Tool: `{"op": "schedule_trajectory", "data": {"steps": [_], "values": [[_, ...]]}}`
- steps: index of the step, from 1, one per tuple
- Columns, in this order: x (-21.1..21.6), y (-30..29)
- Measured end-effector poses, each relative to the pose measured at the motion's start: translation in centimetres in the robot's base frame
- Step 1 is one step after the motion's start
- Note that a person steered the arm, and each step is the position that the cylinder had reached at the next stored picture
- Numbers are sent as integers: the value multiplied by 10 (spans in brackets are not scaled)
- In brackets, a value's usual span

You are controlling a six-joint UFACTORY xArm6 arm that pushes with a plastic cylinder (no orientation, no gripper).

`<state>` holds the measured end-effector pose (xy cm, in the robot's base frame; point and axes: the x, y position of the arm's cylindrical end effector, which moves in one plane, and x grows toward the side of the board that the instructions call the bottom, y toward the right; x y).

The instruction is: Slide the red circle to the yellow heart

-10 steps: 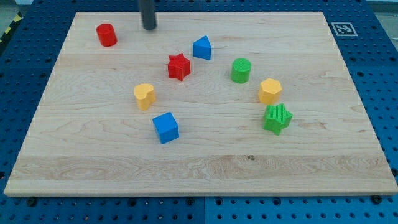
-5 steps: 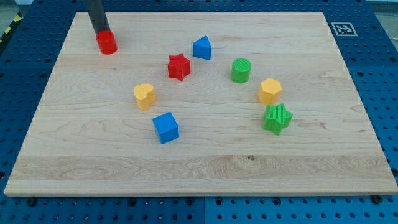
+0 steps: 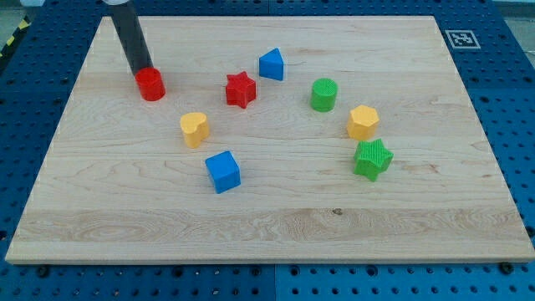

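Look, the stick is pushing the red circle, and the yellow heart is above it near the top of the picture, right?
Not quite. The camera view shows my tip against the red circle, but the yellow heart lies below it, toward the view's bottom and right, not near the top.

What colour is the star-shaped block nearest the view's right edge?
Green star, shown in the camera view.

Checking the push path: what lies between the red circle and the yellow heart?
Nothing: in the camera view, bare board separates the red circle from the yellow heart. My tip touches the circle's upper-left side.
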<state>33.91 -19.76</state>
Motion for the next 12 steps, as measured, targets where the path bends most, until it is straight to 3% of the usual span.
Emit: {"op": "schedule_trajectory", "data": {"steps": [5, 12], "values": [[57, 0], [55, 8]]}}
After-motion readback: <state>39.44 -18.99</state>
